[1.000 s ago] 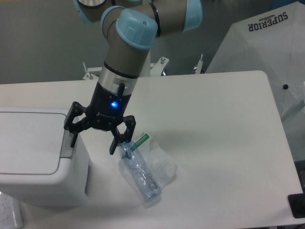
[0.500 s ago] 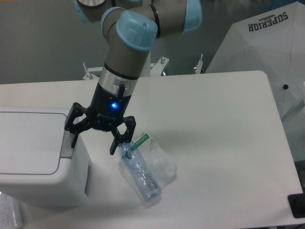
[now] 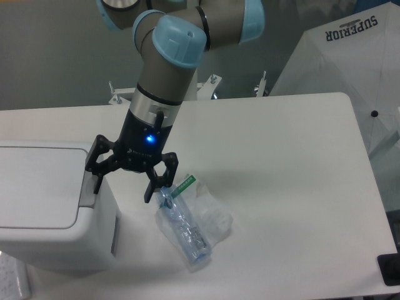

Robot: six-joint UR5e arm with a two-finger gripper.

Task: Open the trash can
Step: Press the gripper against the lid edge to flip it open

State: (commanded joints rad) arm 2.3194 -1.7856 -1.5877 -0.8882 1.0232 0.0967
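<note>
Lid's down on the trash can (image 3: 44, 206), nothing opened yet. The hand (image 3: 122, 189) hangs spread wide and empty, one finger at the grey button (image 3: 87, 189) (contact unclear); pressing remains.

white trash can (image 3: 44, 212), lid shut, table's left

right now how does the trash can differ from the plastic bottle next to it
The trash can is opaque white and boxy; the plastic bottle is clear and looks crumpled, with a green label. The trash can stands upright with its lid shut, while the bottle lies on its side. The trash can is far bigger. Both rest on the white table.
</note>
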